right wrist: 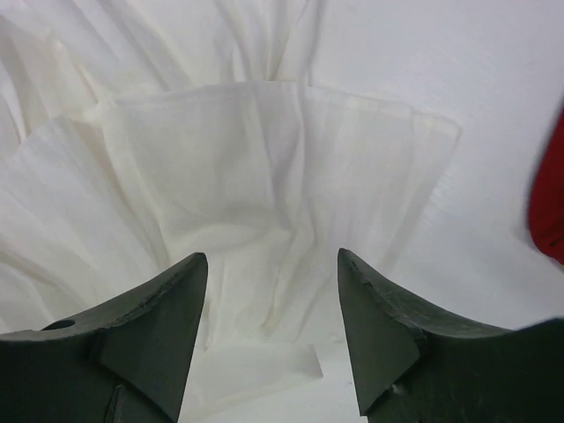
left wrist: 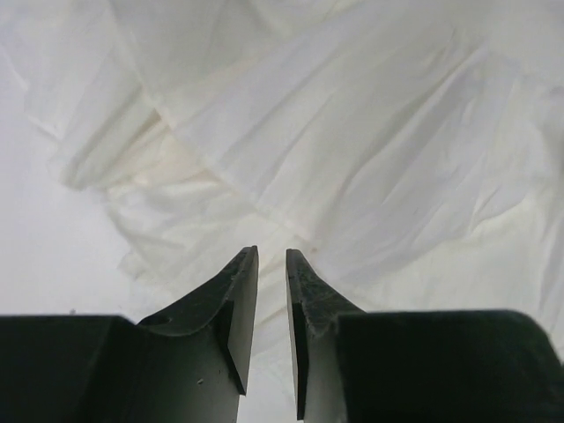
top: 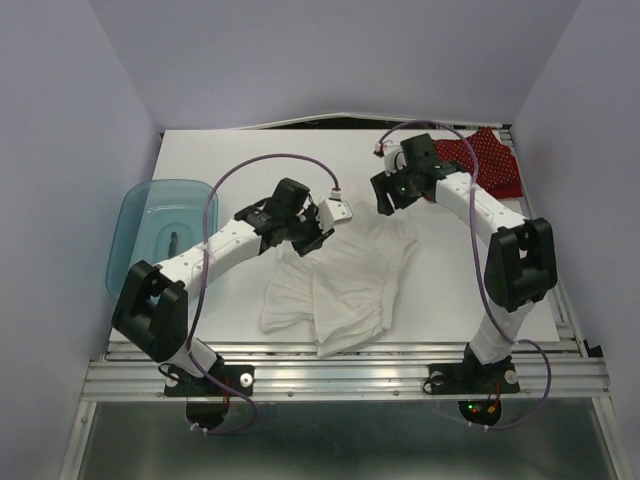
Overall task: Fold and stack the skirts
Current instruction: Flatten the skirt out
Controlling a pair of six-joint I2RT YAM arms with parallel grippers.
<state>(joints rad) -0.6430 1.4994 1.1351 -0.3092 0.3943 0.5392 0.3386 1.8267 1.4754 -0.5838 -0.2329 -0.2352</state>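
The white skirt lies crumpled and partly folded in the middle of the table. Just above its upper left edge hovers my left gripper. In the left wrist view that gripper stands only narrowly open, and the white skirt shows through the gap, with nothing pinched. My right gripper hangs over the skirt's far right corner. Seen from its own wrist, the right gripper is wide open above the pleated white skirt and holds nothing. The red polka-dot skirt lies at the back right, and a sliver of that red skirt shows in the right wrist view.
A translucent teal tub stands at the table's left edge, beside the left arm. Walls enclose the white table on the left, back and right. A metal rail runs along the near edge.
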